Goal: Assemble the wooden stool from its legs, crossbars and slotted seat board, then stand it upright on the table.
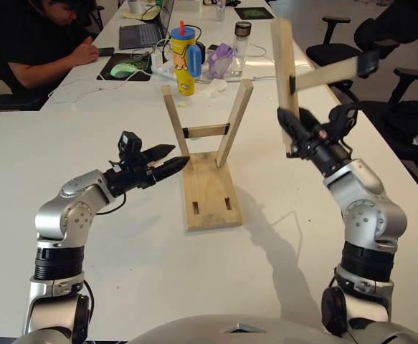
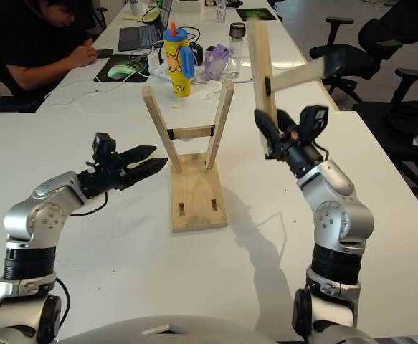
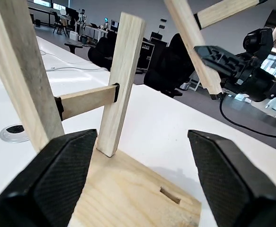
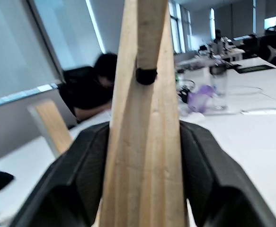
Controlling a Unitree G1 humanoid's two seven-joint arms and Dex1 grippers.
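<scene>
**A:** Where is the second leg frame (image 1: 285,72) held?

**B:** Raised to the right of the seat board (image 1: 210,193), clamped low on one leg by the right gripper (image 1: 292,127). Light, stiff wood is judged; twisting is to be avoided.

**A:** And the left gripper (image 1: 171,159)?

**B:** Spread wide beside the standing legs (image 1: 235,122), nothing held. The empty slots (image 1: 228,203) are unobstructed; a yellow cup (image 1: 183,61) is set well behind.

White tables (image 1: 51,143) stretch back through the room, with black office chairs (image 1: 391,118) on grey floor (image 1: 305,18) alongside.
</scene>
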